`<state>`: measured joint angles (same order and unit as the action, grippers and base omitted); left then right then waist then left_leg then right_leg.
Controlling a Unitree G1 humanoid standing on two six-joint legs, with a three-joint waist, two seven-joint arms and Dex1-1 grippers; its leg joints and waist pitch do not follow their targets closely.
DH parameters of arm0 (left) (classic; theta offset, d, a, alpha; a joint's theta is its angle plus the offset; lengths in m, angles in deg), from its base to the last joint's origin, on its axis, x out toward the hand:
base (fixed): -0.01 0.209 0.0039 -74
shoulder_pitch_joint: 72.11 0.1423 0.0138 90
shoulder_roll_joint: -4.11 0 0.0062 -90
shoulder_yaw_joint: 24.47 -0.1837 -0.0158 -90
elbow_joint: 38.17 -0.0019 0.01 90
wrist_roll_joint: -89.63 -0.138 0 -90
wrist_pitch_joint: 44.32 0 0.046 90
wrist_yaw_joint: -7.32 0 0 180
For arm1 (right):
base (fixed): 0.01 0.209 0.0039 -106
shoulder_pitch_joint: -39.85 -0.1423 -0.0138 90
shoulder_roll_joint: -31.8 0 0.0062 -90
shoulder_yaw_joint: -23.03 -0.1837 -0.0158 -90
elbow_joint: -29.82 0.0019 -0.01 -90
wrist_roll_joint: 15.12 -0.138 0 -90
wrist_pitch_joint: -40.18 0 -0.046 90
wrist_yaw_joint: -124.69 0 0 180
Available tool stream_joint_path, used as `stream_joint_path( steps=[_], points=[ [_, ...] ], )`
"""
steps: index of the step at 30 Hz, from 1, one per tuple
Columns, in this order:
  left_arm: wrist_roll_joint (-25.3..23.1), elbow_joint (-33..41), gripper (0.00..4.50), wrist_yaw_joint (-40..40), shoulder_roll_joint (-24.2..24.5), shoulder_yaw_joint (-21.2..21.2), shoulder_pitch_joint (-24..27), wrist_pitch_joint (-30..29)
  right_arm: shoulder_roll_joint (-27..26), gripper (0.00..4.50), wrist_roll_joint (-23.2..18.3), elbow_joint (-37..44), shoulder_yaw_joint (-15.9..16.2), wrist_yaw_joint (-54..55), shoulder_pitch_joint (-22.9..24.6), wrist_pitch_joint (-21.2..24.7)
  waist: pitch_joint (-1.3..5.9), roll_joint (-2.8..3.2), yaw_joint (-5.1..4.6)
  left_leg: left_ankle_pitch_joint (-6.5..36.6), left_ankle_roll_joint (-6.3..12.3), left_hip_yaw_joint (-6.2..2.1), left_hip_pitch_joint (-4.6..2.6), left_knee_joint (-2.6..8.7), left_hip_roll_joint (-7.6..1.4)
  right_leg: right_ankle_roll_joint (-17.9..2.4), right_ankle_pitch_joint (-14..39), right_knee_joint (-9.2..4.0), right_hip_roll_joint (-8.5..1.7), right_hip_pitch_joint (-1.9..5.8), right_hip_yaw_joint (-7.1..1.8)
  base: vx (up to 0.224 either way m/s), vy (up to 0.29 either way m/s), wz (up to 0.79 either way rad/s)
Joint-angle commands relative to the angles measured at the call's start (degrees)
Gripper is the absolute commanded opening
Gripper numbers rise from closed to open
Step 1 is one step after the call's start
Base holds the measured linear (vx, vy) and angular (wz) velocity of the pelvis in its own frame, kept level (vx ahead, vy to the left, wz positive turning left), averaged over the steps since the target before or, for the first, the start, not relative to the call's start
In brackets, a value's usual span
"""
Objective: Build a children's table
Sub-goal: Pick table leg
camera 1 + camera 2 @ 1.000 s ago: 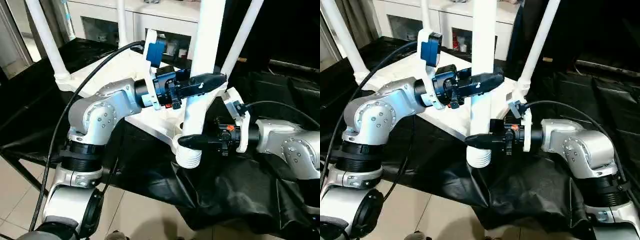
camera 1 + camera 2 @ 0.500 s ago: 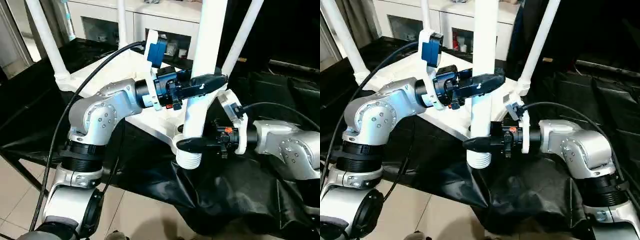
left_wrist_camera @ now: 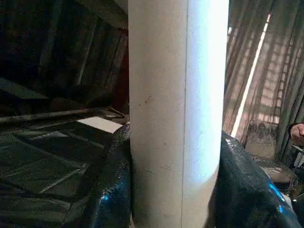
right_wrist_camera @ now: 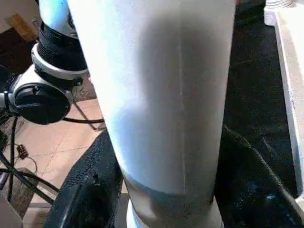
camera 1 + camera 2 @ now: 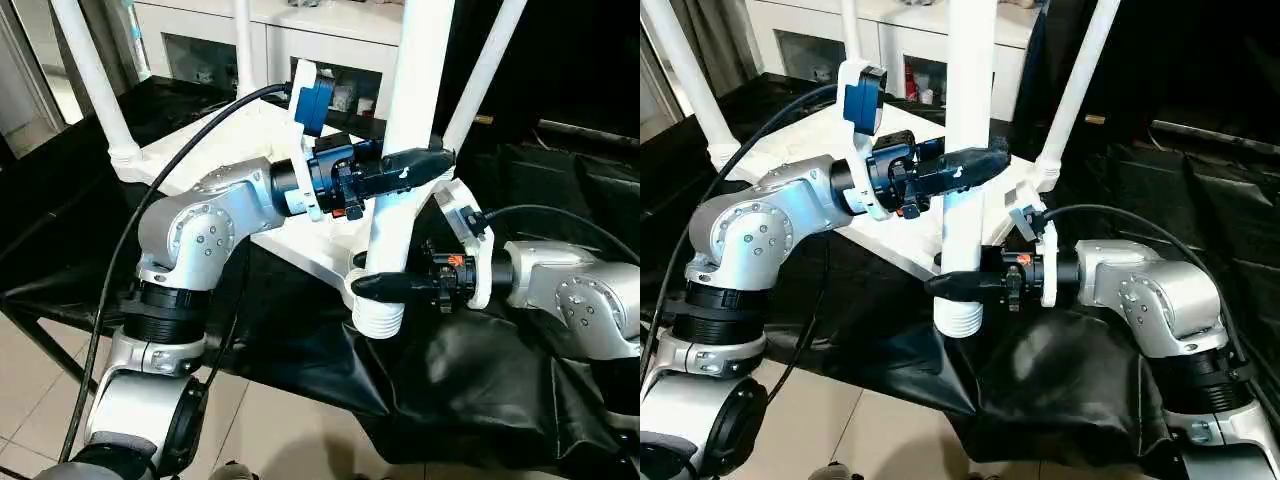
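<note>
Currently the near leg (image 5: 405, 150) is held upright above the near corner socket (image 5: 377, 312) of the upside-down tabletop (image 5: 235, 150), which lies on a black-covered bench (image 5: 480, 380) with three more legs (image 5: 90, 70) already rising from its other corners. Left gripper (image 5: 420, 165) is clamped across that leg partway up, fingers (image 3: 111, 190) pressed to both its sides. Right gripper (image 5: 375, 285) straddles the same leg low down, just above the ribbed end; its fingers (image 4: 90, 194) sit at the leg's flanks, and I can't tell if they bear on it.
</note>
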<state>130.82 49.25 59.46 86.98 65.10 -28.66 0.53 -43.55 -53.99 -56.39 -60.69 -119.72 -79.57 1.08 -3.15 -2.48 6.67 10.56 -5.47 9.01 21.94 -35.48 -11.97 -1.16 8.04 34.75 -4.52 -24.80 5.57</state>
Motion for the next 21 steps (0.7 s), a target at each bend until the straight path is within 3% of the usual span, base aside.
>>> stream_joint_path(
  steps=[1,10,12,16,18,20,21],
  points=[
    [0.67,0.36,1.80,0.18,-0.07,-0.38,-0.80,-0.13,0.26,2.16,-0.36,-0.42,-0.40,-0.17,-1.35,-0.28,4.43,-0.67,0.28,7.21,1.30,0.55,-0.21,3.75,-0.54,-4.26,22.25,-4.63,-3.11,4.33,-2.16,0.000,0.000,0.00],
    [0.35,0.36,1.80,-0.56,-0.20,-0.33,-0.75,0.00,-0.02,2.02,-0.35,-0.49,-0.57,-0.12,-1.27,-0.36,4.45,-0.71,0.31,7.07,1.26,0.53,-0.19,3.76,-0.54,-4.29,21.97,-4.58,-3.12,4.33,-2.17,0.000,0.000,0.00],
    [0.44,-0.02,2.36,-1.85,-0.64,0.30,-0.97,-0.25,-0.20,2.01,-0.43,-0.47,-0.70,0.04,-1.27,-0.38,4.44,-0.55,0.36,7.13,1.17,0.50,-0.16,3.76,-0.54,-4.39,21.79,-4.53,-3.12,4.37,-2.16,0.000,0.000,0.00],
    [2.60,-1.52,2.63,-4.80,-3.03,3.89,-1.70,0.41,-1.29,1.98,-0.96,-0.34,-1.92,1.35,-0.82,-0.80,4.51,-0.53,0.40,7.12,1.19,0.51,-0.17,3.66,-0.48,-4.74,21.63,-4.61,-3.10,4.40,-2.06,0.000,0.000,0.00],
    [2.87,-2.42,2.97,-6.83,-4.63,5.41,-1.71,2.06,-2.17,1.93,-1.37,-0.36,-3.03,2.30,-0.43,-1.36,4.48,-0.37,0.42,7.48,1.22,0.45,-0.14,3.70,-0.49,-4.77,21.52,-4.66,-3.06,4.41,-2.01,0.000,0.000,0.00],
    [3.71,-2.64,2.99,-7.73,-6.01,6.55,-1.50,3.34,-2.94,1.93,-1.81,-0.37,-4.07,3.27,-0.09,-1.70,4.49,-0.43,0.46,7.64,1.30,0.52,-0.09,3.68,-0.38,-4.63,21.83,-4.84,-3.11,4.44,-2.00,0.000,0.000,0.00],
    [7.14,-2.83,2.99,-10.51,-8.95,10.00,-1.63,4.80,-3.96,1.93,-2.68,-0.30,-5.79,4.71,0.33,-1.95,4.57,-0.27,0.59,7.67,1.28,0.52,-0.06,3.58,-0.39,-4.89,21.40,-4.80,-3.14,4.43,-2.03,0.000,0.000,0.00]
  ],
)
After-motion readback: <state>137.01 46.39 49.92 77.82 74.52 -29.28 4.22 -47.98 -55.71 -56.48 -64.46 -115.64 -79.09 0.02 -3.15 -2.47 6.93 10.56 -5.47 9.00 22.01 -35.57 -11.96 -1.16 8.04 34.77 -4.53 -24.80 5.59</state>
